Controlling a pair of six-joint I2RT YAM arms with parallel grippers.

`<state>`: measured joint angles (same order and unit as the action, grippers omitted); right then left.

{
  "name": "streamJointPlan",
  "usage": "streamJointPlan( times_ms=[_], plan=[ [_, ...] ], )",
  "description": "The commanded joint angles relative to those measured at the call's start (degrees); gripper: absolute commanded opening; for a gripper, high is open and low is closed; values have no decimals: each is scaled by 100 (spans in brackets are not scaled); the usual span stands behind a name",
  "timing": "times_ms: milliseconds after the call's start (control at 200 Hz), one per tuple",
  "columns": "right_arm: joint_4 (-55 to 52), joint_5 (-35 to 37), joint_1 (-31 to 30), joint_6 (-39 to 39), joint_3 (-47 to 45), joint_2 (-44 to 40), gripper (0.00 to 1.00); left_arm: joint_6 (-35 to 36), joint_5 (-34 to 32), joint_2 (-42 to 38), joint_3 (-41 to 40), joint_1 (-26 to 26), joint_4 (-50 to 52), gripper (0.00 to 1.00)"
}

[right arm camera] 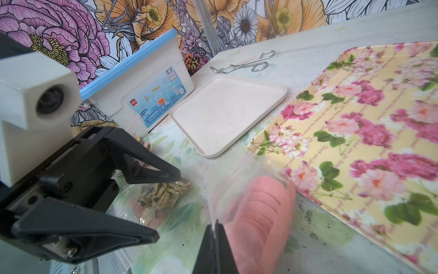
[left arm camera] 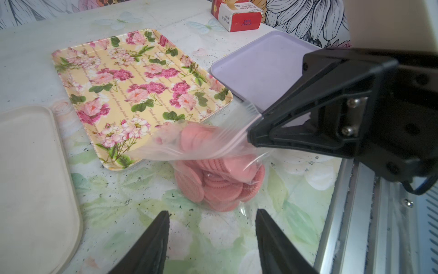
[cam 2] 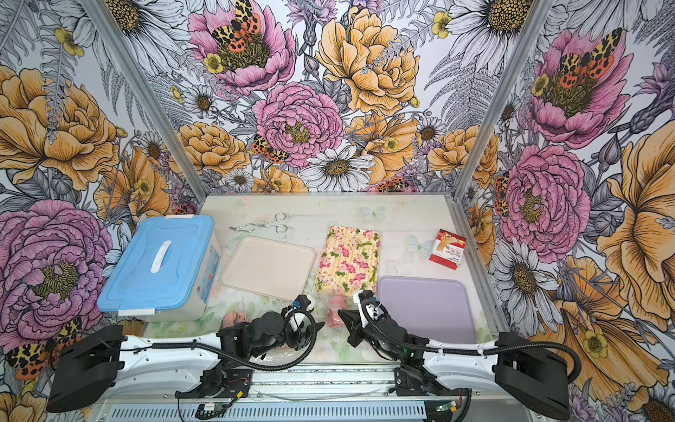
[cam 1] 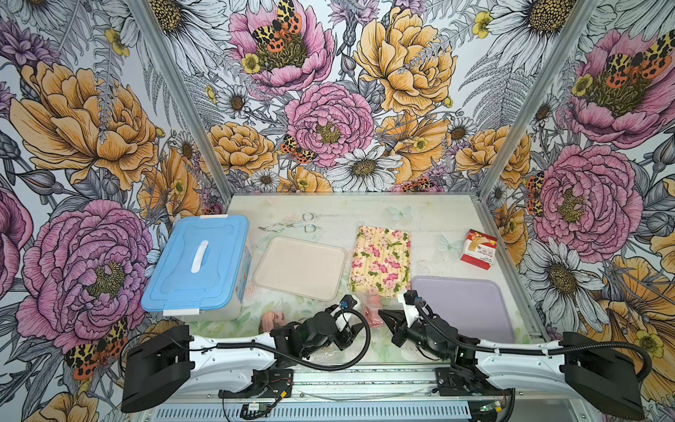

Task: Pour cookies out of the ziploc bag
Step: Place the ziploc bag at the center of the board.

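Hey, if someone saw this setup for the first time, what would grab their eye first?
The loud floral wallpaper on all three walls hits first. On the table, the big blue-lidded box at the left and the yellow rose-print tray in the middle stand out. Up front, the right gripper pinches a clear bag of pink cookies.

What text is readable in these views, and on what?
"HYNAUT": side of the red-and-white carton.
"Bandage": same carton's face, upside down in both top views.
"deli" and "化学": storage box label; its small print is unreadable.
Floral tray: cursive script, too blurred to read.
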<state>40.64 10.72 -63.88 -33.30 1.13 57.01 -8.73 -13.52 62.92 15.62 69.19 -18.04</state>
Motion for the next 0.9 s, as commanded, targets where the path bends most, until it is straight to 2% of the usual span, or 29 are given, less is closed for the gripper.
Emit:
streamJointPlan(
  times_ms=[0,95,185,340,485,580,690,796,896],
  plan=[
    [527,167,-96,146,-31,73,0,270,44,414,105,-57,-812,60],
    [524,159,-166,191,-8,58,0,295,113,801,162,-188,-1123,59],
    [506,176,-217,201,-15,7,0,255,555,1079,137,-384,-1480,58],
    [416,196,-283,203,-34,-67,0,267,772,1372,179,-553,-1902,58],
    [411,194,-334,233,-43,-110,0,249,1260,1799,260,-785,-2357,59],
    [391,219,-338,267,-50,-112,0,199,1554,2108,210,-837,-2919,59],
    [356,208,-345,322,-20,-94,0,127,1621,2474,317,-844,-3121,58],
    [352,177,-354,317,-15,-85,0,67,1596,2818,294,-838,-3605,52],
    [355,150,-363,307,-25,-94,0,-19,1559,2968,252,-885,-3984,39]
  ],
)
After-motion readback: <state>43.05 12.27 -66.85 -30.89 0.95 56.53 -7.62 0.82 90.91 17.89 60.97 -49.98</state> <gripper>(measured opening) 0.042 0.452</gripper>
